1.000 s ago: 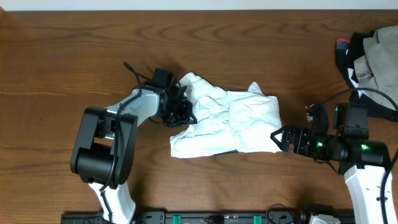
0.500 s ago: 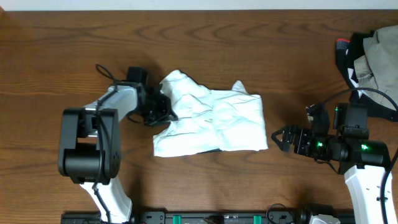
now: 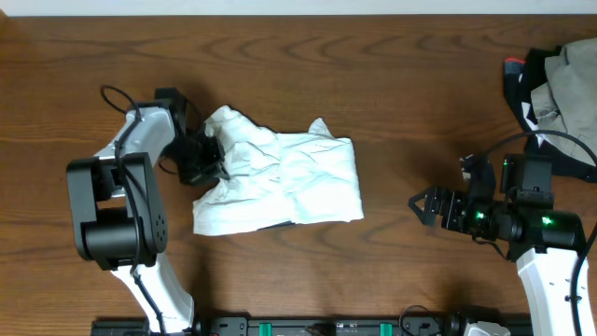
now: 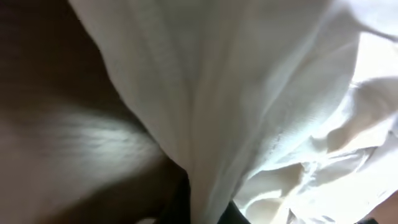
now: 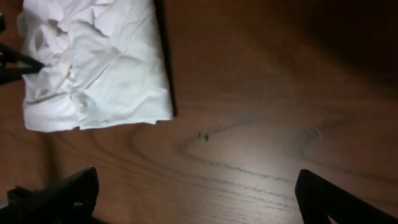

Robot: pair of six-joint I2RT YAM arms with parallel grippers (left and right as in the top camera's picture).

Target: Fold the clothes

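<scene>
1. Overhead view: even, fairly bright light from above; sharp, no blur. Brown worktop has a soft sheen, no hard glare.
2. White clothes are the brightest area, nearly washed out, w/ a thin dark shadow along the lower edge.
3. Left wrist view: badly out of focus, cloth too close to lens. Top right blown out white; left side dim, murky brown.
4. Right wrist view: dimmer, warm tone; top right corner falls dark. Pale glare patch on wood mid-frame. Right fingers at bottom corners are soft-edged, approx. silhouettes.
</scene>
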